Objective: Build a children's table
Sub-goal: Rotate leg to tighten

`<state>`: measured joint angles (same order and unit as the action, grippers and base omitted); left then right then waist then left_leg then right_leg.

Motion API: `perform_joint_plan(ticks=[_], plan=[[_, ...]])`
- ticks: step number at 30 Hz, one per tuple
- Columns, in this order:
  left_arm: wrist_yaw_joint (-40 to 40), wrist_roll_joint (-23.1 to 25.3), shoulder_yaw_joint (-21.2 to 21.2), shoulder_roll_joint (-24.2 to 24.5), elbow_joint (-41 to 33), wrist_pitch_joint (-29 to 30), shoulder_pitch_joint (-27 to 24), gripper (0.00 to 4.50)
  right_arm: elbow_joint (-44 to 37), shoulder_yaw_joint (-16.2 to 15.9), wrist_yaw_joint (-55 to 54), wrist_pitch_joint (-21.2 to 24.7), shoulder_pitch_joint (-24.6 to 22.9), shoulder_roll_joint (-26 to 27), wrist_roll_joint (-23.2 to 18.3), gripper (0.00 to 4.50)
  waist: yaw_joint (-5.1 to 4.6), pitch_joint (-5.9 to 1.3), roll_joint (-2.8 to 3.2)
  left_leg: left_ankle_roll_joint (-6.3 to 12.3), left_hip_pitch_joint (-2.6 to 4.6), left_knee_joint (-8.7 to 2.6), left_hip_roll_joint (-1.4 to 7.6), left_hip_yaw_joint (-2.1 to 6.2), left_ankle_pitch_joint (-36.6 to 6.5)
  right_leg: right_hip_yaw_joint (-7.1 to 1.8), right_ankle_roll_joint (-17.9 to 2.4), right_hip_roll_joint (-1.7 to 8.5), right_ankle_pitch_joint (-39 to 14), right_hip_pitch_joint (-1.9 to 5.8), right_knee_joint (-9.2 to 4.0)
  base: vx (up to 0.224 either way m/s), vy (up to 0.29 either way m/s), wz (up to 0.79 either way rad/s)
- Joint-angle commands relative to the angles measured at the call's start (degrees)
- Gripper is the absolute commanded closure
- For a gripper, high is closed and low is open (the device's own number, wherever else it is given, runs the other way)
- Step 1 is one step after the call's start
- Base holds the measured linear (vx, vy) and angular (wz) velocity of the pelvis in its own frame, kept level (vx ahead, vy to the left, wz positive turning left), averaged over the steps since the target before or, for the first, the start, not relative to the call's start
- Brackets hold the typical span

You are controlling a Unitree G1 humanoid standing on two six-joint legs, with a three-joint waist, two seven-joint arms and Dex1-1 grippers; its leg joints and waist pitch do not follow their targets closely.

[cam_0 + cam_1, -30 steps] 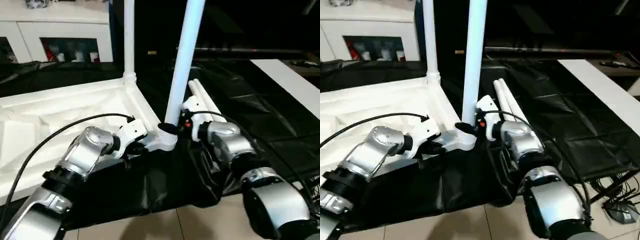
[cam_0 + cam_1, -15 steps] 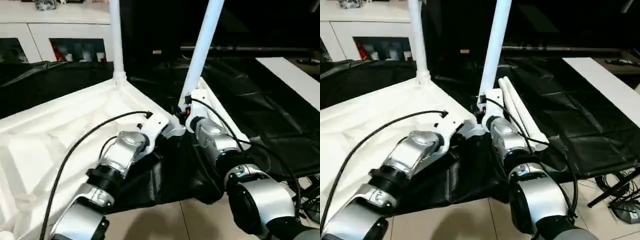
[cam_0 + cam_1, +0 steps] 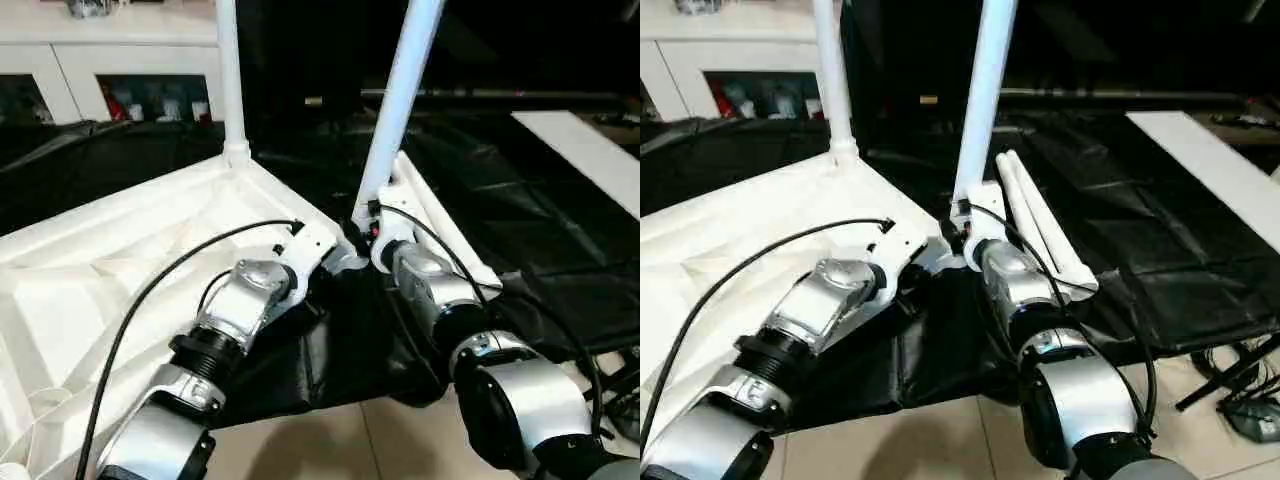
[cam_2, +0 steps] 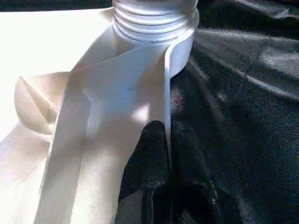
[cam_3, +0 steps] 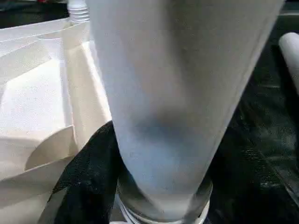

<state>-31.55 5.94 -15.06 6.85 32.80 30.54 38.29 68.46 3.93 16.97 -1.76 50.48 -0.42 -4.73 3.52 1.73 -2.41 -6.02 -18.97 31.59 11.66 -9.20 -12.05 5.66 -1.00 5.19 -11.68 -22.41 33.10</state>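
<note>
The white tabletop (image 3: pixel 120 270) lies upside down on the black cloth-covered work table (image 3: pixel 560 230), ribbed underside up, filling the left half of the head views; one leg (image 3: pixel 230 80) stands upright in the far corner socket at upper centre-left; a second leg (image 3: pixel 395 110) rises, tilted slightly, from the near corner socket (image 4: pixel 156 28) at the frame's centre; two more legs (image 3: pixel 1035 225) lie side by side on the cloth just right of that corner.

The left gripper (image 4: pixel 169 140) reaches in from the lower left; in the left wrist view its two black fingers (image 4: pixel 149 158) are pinched together on the thin rim of the tabletop, just below the ribbed socket collar; it grips the tabletop edge.

The right gripper (image 3: pixel 362 232) comes in from the lower right to the foot of the tilted leg; in the right wrist view the leg's flared end (image 5: pixel 168 140) stands between its fingers with one black finger (image 5: pixel 88 182) beside it; whether the fingers press the leg or stand loose around it, I cannot tell.
</note>
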Motion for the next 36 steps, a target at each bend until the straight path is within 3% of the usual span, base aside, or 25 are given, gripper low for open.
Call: perform_joint_plan(ticks=[1,2,3,6,12,13,17,20,24,25,28,30,32,36], plan=[[0.0,-0.3,0.6,0.3,0.3,-3.0,1.3,4.5,3.7,-1.0,3.1,2.6,-1.6,1.2,0.2,1.4,0.19,-1.87,0.27,1.68,-0.62,-4.3,1.74,0.07,-14.5,-3.07,-7.0,3.66,-21.2,1.48,-4.69,0.0,0.0,0.0],[-0.4,-0.3,0.6,0.8,0.4,-3.3,1.5,4.5,3.3,-1.5,5.0,2.2,-1.3,0.8,0.7,1.4,0.21,-1.89,0.53,1.74,-0.8,-4.29,1.69,0.04,-14.1,-3.04,-7.4,3.67,-20.6,1.67,-4.59,0.0,0.0,0.0],[-0.4,-0.3,0.6,0.9,0.5,-3.4,1.5,4.5,3.2,-1.6,5.3,2.0,-1.3,0.7,0.7,1.25,0.13,-1.95,0.37,1.91,-1.0,-4.2,1.69,-0.1,-13.2,-3.02,-7.8,3.66,-19.9,1.86,-4.47,0.0,0.0,0.0],[-1.0,-0.3,0.7,1.4,0.9,-3.9,1.7,4.5,2.4,-1.8,7.5,1.6,-1.1,0.2,0.8,0.94,0.18,-2.12,0.49,2.18,-0.89,-3.9,1.76,-0.43,-11.4,-3.13,-9.2,3.65,-17.6,1.78,-4.2,0.0,0.0,0.0],[-2.9,-0.4,0.3,2.5,1.5,-4.8,2.0,4.5,0.5,-2.9,11.6,0.4,-1.2,-1.2,1.8,0.49,0.22,-2.45,0.66,3.68,-1.08,-3.29,1.73,-0.7,-5.2,-3.1,-12.5,3.55,-8.5,2.36,-2.89,0.0,0.0,0.0],[-3.5,-0.4,0.2,2.8,1.9,-5.3,2.1,4.5,-0.2,-3.0,12.8,0.1,-1.5,-1.8,2.1,0.44,0.18,-2.49,0.91,4.16,-1.03,-3.19,1.69,-0.8,-4.1,-3.06,-13.3,3.43,-6.3,2.39,-2.67,0.0,0.0,0.0],[-5.3,-0.3,-0.6,3.6,2.1,-6.6,2.1,4.5,-2.3,-3.3,16.1,0.3,-2.1,-3.0,1.8,0.44,0.17,-2.6,0.86,5.64,-0.98,-2.89,1.64,-1.01,-3.9,-3.12,-15.0,3.27,-2.3,2.53,-2.24,0.0,0.0,0.0],[-7.0,-0.2,-0.9,4.4,1.9,-7.2,1.8,4.5,-4.0,-3.7,18.6,0.4,-2.8,-4.3,2.0,0.44,0.19,-2.53,0.78,6.06,-1.04,-2.89,1.68,-1.04,-4.7,-3.15,-15.2,3.42,-3.2,2.65,-2.32,0.0,0.0,0.0],[-13.7,-0.9,-2.0,8.1,-0.3,-11.4,0.4,4.5,-11.7,-6.2,26.1,1.3,-7.0,-9.8,2.7,0.44,0.42,-2.64,0.62,6.83,-1.13,-2.66,1.62,-0.98,-3.1,-3.1,-15.0,3.36,-1.9,2.89,-2.1,0.0,0.0,0.0],[-16.9,-1.6,-2.1,9.7,-1.0,-13.7,-0.2,4.5,-16.2,-7.9,30.9,1.7,-9.8,-12.5,3.0,0.44,0.63,-2.79,0.76,7.87,-1.0,-2.33,1.58,-1.01,-1.4,-3.07,-15.1,3.19,0.9,2.96,-1.88,0.0,0.0,0.0],[-18.9,-1.4,-2.6,11.4,-1.4,-14.2,-0.6,4.5,-19.8,-9.4,35.3,1.2,-12.4,-14.8,3.0,0.44,0.59,-3.06,0.69,9.31,-1.26,-1.89,1.48,-1.04,1.2,-3.08,-16.3,3.07,5.1,3.05,-1.25,0.0,0.0,0.0],[-21.3,-2.1,-2.7,12.4,-2.1,-15.5,-1.0,4.5,-21.9,-9.8,37.5,1.2,-13.9,-15.9,2.6,0.44,0.66,-3.1,0.87,9.7,-1.62,-1.57,1.39,-0.98,1.7,-3.13,-17.1,3.21,5.8,3.11,-0.92,0.0,0.0,0.0],[-25.6,-3.6,-2.7,14.1,-4.4,-16.7,-2.0,4.5,-24.2,-9.7,39.7,0.9,-15.5,-17.0,1.7,0.44,0.48,-2.91,0.91,9.8,-1.5,-1.48,1.6,-1.06,0.2,-3.05,-17.5,3.12,4.8,2.68,-0.99,0.0,0.0,0.0],[-30.3,-5.6,-3.0,15.9,-7.7,-16.6,-3.4,4.5,-25.5,-8.9,40.4,-0.1,-16.4,-17.1,0.5,0.44,0.65,-2.62,1.32,7.14,-1.19,-1.86,1.88,-1.11,-4.1,-3.27,-16.9,3.31,-2.0,2.45,-1.47,0.0,0.0,0.0]])
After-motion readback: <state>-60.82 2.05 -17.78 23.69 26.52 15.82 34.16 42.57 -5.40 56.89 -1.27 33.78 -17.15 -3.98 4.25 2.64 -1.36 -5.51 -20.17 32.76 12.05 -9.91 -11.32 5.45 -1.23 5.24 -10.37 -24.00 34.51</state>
